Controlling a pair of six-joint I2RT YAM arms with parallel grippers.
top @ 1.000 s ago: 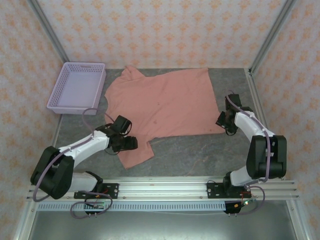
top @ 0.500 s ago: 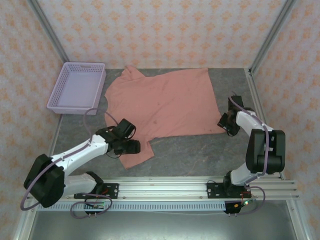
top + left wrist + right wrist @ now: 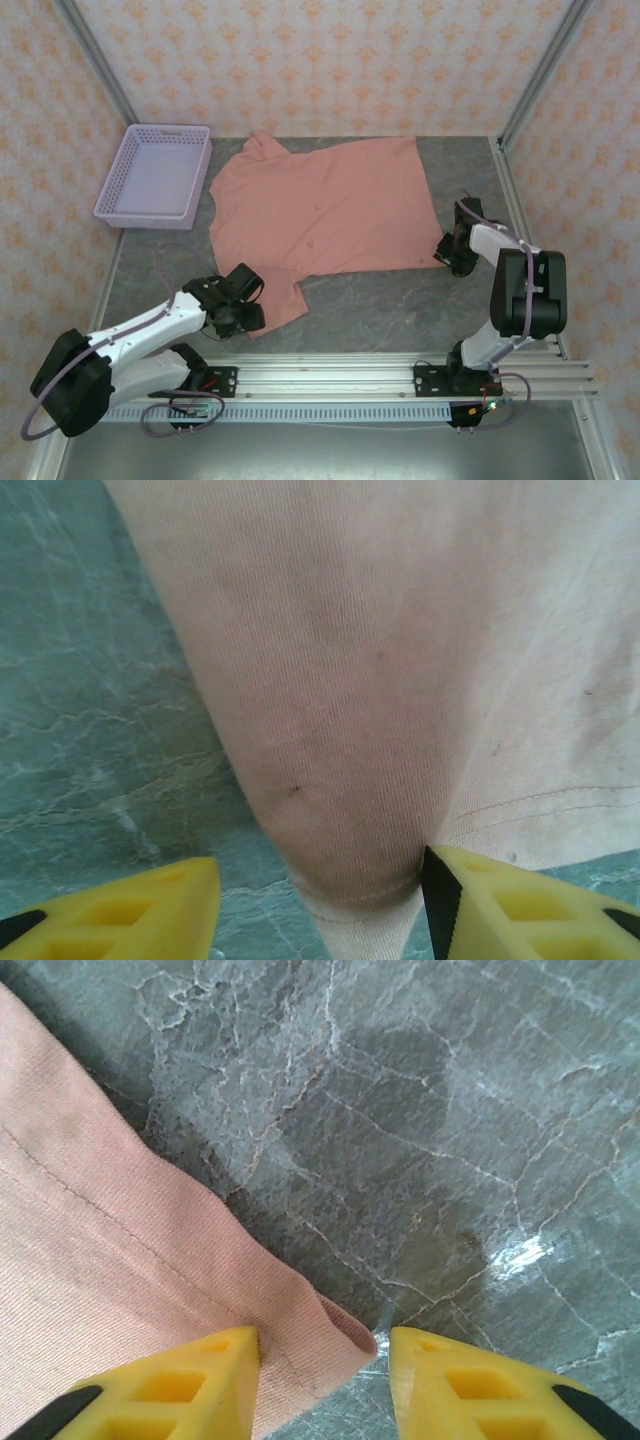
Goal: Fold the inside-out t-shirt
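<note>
The inside-out t-shirt [image 3: 320, 205] lies spread flat on the grey table, salmon pink, collar toward the back left. My left gripper [image 3: 243, 312] is low over the tip of its near-left sleeve. In the left wrist view the sleeve [image 3: 340, 680] runs down between the left gripper's [image 3: 320, 880] yellow fingers, which stand apart; the right one touches the cloth. My right gripper [image 3: 447, 252] is at the near-right hem corner. In the right wrist view the folded corner [image 3: 300, 1330] sits between the right gripper's [image 3: 322, 1348] open fingers, with table showing beside the right finger.
A lavender plastic basket [image 3: 155, 175] stands at the back left of the table. The grey marbled table [image 3: 380, 300] is bare between the shirt's near hem and the metal rail [image 3: 330, 375]. Frame posts rise at the back corners.
My left gripper has slid along the sleeve toward the near edge, reaching the sleeve's tip. The right gripper has stayed at the hem corner, shifting only slightly.
</note>
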